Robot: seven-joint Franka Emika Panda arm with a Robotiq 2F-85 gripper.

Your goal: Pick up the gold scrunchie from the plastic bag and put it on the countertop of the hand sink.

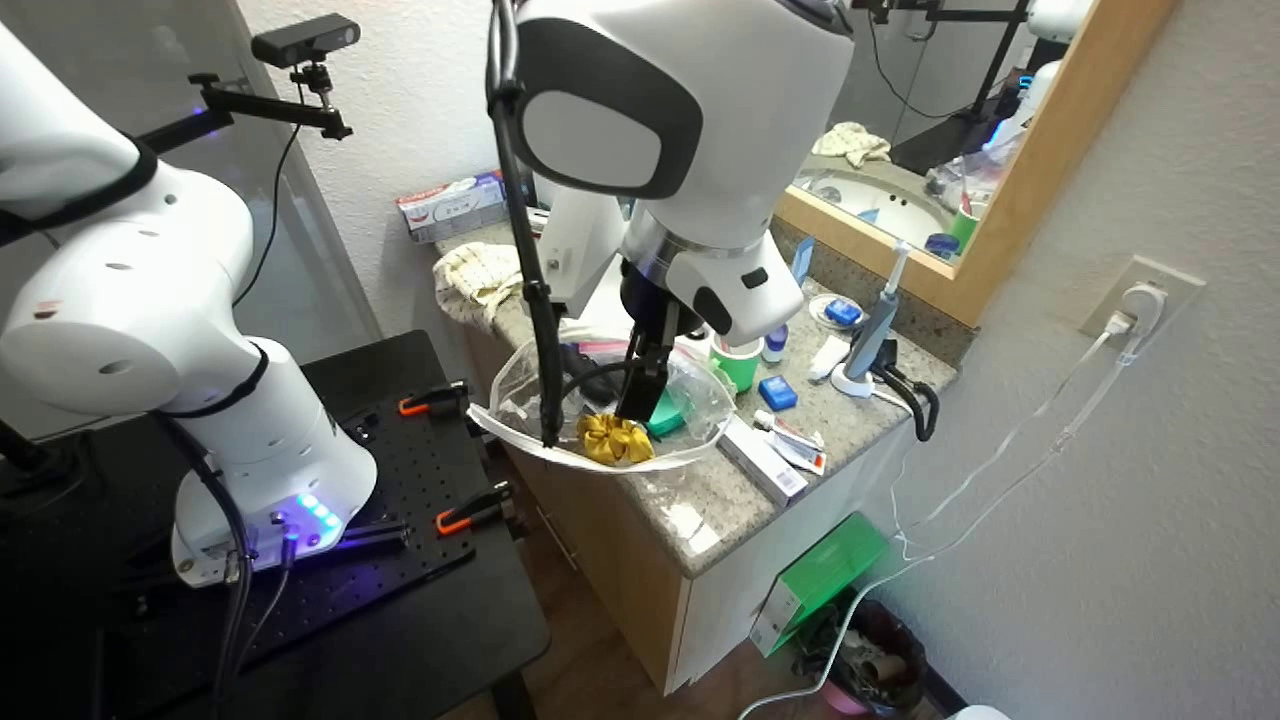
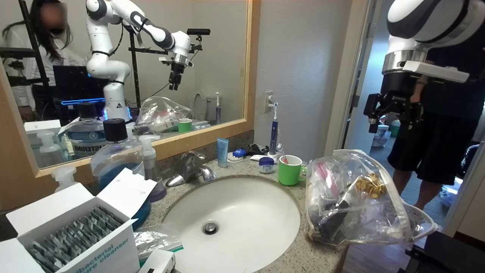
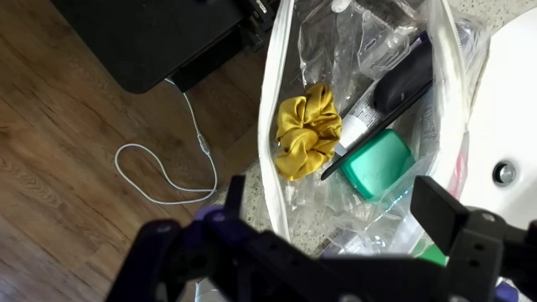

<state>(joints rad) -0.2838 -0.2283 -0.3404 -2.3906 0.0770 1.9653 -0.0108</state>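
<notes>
The gold scrunchie [image 1: 613, 440] lies inside the open plastic bag [image 1: 510, 432], near its rim. In an exterior view it shows through the clear side [image 2: 371, 185] of the bag [image 2: 403, 216]. In the wrist view the scrunchie [image 3: 308, 134] lies beside a green item and a black item, inside the white zip rim [image 3: 272, 105]. My gripper [image 2: 393, 117] is open and empty above the bag. In the wrist view its fingers [image 3: 333, 195] stand wide apart, below the scrunchie in the picture. The countertop [image 2: 322, 254] surrounds the white hand sink [image 2: 250, 212]; the bag overhangs its edge.
A green mug [image 2: 290, 172] stands between sink and bag. A mouthwash bottle [image 2: 117, 163] and an open white box [image 2: 79, 231] stand across the sink. Small boxes and tubes [image 1: 790, 440] lie near the counter's end. A mirror [image 2: 151, 68] backs the counter. A person [image 2: 435, 132] stands behind the gripper.
</notes>
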